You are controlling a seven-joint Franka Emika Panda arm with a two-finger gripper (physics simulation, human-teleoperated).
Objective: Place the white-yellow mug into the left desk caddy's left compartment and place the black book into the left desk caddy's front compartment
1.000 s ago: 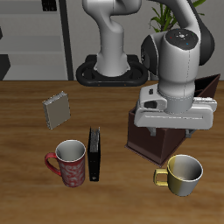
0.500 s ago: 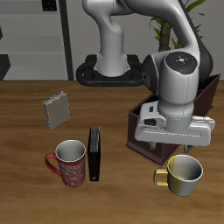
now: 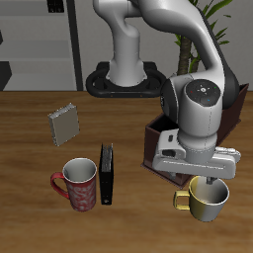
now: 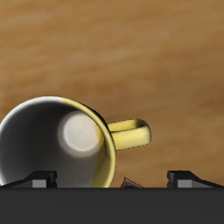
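Observation:
The white-yellow mug [image 3: 205, 201] stands upright near the table's front edge, its handle [image 3: 182, 201] pointing toward the black book. My gripper [image 3: 205, 185] is open and hangs just above the mug's rim, not touching it. In the wrist view the mug [image 4: 61, 144] and its handle [image 4: 131, 133] lie right below, and my gripper [image 4: 114, 180] has its fingertips [image 4: 39, 179] spread wide. The black book [image 3: 106, 175] stands on its edge beside the red mug. The left desk caddy [image 3: 159, 141] is dark brown and sits behind my gripper, mostly hidden by the arm.
A red patterned mug [image 3: 79, 184] stands next to the black book. A small grey ragged booklet [image 3: 65, 125] stands farther back. The robot base [image 3: 124, 79] and a plant [image 3: 186, 16] are at the table's back.
My gripper has come down and toward the table's front edge, from over the caddy to just above the white-yellow mug. The mug, book and caddy have not moved.

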